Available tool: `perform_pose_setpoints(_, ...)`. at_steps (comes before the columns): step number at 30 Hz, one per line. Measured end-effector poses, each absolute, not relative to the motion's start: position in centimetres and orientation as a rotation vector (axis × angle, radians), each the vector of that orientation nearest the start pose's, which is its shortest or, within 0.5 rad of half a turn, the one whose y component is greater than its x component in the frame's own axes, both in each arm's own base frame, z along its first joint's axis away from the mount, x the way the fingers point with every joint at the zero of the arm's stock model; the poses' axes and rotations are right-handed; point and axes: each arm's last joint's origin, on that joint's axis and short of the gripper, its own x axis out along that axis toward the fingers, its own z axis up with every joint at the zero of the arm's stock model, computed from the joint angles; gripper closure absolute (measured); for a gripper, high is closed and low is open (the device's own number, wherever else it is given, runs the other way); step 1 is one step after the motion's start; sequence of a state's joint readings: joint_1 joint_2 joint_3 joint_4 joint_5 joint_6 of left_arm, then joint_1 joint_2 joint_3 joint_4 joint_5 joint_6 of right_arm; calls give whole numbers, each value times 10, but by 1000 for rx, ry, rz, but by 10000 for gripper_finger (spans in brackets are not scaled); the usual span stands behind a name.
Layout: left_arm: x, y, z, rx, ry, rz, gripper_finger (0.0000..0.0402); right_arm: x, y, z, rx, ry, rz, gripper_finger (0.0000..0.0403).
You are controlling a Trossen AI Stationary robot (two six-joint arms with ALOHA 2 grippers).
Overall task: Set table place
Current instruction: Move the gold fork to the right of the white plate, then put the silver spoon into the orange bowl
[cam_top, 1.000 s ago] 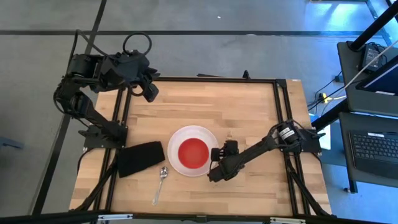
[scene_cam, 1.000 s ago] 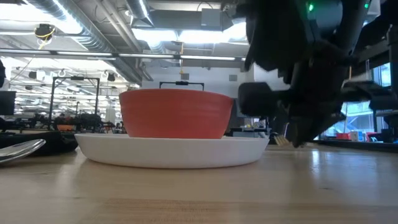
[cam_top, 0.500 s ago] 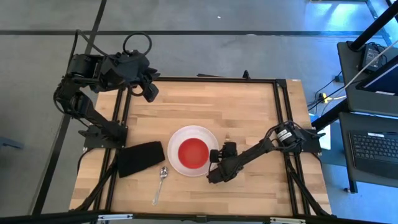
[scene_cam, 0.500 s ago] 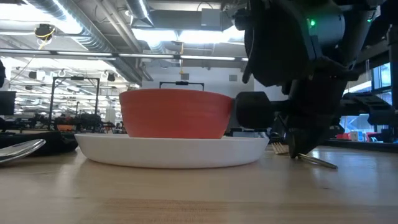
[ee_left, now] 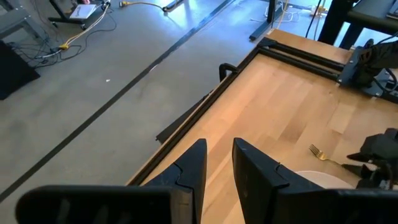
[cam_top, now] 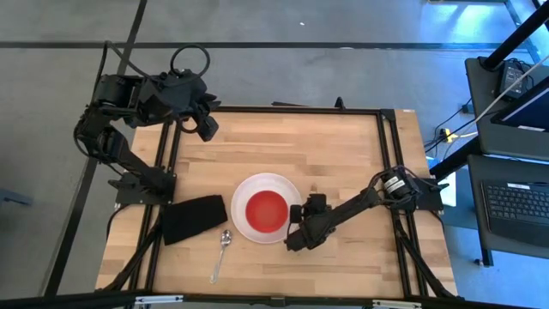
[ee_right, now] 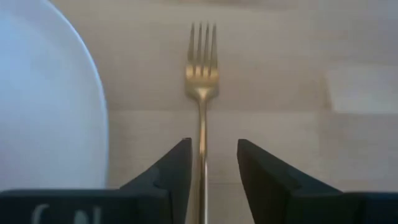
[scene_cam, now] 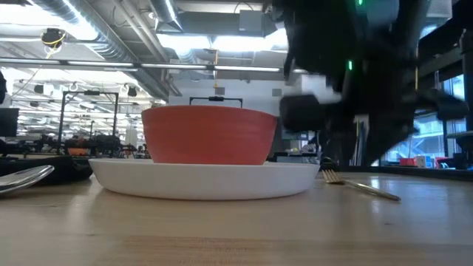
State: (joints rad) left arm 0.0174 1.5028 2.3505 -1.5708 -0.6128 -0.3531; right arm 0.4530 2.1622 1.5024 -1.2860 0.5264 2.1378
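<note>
A round white plate with a red bowl in it sits near the table's front middle. A golden fork lies flat on the wood just right of the plate, tines toward the far edge; it also shows in the low view. My right gripper stands open over the fork's handle, one finger on either side, without holding it. A silver spoon lies left of the plate. My left gripper waits at the far left corner, its fingers a little apart with nothing between them.
A black folded cloth lies left of the plate, beside the spoon. The far half of the light-wood table is bare boards. Its black frame runs along the edges.
My right gripper has lowered the fork's handle end onto the table right of the plate and let go of it. The fork, tilted a second ago, now lies flat on the wood.
</note>
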Motion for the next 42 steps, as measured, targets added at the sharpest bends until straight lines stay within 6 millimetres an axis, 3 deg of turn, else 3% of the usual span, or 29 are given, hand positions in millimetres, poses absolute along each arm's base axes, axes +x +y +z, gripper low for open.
perform_pose_setpoints(4,187,20,530,-114,584,717,331,330,144,170,669,758,-1504,261)
perform_pose_setpoints(7,187,20,530,-112,580,729,331,325,141,210,654,752,-1503,259)
perform_pose_setpoints(9,187,21,530,-112,573,746,331,324,139,237,675,716,-1412,259)
perform_pose_setpoints(15,189,16,529,-234,538,743,331,300,123,325,687,482,-1196,259)
perform_pose_setpoints(20,204,-6,511,-305,599,670,331,276,111,386,599,295,-1061,258)
perform_pose_setpoints(23,216,-30,488,-371,660,647,331,266,105,408,535,276,-1016,258)
perform_pose_setpoints(27,228,-69,443,-495,757,690,331,256,100,427,443,305,-967,258)
perform_pose_setpoints(33,223,-129,365,-770,887,806,331,244,91,440,311,331,-938,258)
perform_pose_setpoints(37,223,-165,321,-915,878,731,331,235,87,447,250,358,-915,258)
perform_pose_setpoints(42,233,-191,273,-1102,951,561,331,229,84,450,225,368,-904,258)
